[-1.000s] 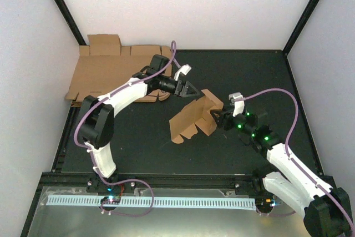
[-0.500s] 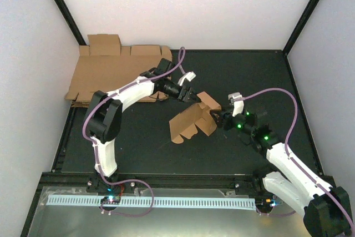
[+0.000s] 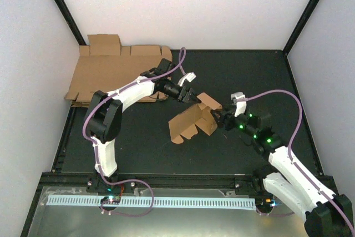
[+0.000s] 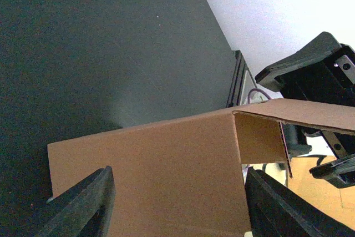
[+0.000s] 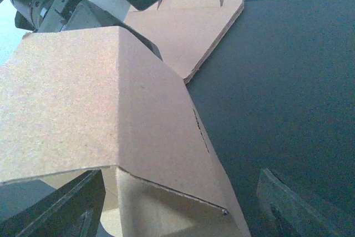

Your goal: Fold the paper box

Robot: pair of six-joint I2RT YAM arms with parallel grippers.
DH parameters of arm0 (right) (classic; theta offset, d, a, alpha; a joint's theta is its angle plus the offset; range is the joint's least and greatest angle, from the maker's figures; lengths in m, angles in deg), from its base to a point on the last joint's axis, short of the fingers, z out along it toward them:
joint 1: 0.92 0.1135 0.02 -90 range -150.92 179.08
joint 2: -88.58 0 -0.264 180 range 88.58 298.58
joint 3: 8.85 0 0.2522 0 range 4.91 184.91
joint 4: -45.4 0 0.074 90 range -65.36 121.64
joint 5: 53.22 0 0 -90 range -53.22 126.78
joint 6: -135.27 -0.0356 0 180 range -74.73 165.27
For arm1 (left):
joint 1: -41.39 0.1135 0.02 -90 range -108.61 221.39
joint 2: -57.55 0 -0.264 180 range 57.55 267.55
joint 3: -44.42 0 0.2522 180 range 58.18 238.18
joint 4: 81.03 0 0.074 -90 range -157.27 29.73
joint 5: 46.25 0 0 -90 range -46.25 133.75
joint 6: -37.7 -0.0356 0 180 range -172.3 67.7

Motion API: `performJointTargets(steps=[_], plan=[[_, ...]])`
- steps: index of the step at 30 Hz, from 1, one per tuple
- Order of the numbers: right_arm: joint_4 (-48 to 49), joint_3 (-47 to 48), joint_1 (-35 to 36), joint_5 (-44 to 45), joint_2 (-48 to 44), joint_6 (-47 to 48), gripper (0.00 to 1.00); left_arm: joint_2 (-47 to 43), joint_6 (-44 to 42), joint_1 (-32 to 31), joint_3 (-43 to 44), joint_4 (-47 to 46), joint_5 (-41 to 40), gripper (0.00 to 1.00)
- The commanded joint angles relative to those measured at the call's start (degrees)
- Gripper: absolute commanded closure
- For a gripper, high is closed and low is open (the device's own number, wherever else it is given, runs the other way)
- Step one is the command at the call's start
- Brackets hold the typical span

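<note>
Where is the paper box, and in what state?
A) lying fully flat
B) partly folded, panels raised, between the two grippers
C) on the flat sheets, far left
B: the paper box has raised panels and sits between the left gripper and right gripper.

Overhead, close wrist views; shared paper box (image 3: pixel 193 123)

The paper box (image 5: pixel 111 98) is matt, grainy cardboard; the table (image 5: pixel 288 81) looks smooth, matt

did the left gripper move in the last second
Yes: the left gripper shifted slightly down, toward the paper box.
</note>
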Motion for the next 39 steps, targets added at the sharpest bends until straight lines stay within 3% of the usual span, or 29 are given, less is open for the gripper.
performJointTargets(steps=[1, 19, 28, 35, 39], plan=[[-1.2, 0.9, -0.3, 1.3, -1.7, 0.5, 0.21, 0.4, -1.4, -0.2, 1.4, 1.0, -2.0, 0.34], [-6.4, 3.6, -0.3, 3.7, -8.3, 1.2, 0.13, 0.1, -0.6, -0.3, 1.7, 0.3, -1.9, 0.34], [-3.7, 5.0, -0.3, 3.1, -14.1, -0.3, 0.12, 0.1, -0.4, -0.3, 1.8, 0.1, -1.9, 0.34], [-10.1, 15.5, -0.3, 6.6, -2.4, -2.6, 0.14, -0.3, -0.4, -0.2, 1.7, 0.1, -2.0, 0.34], [-12.7, 19.7, -0.3, 2.3, 4.3, -1.9, 0.3, -0.6, -0.3, -0.3, 1.7, 0.0, -1.9, 0.34]])
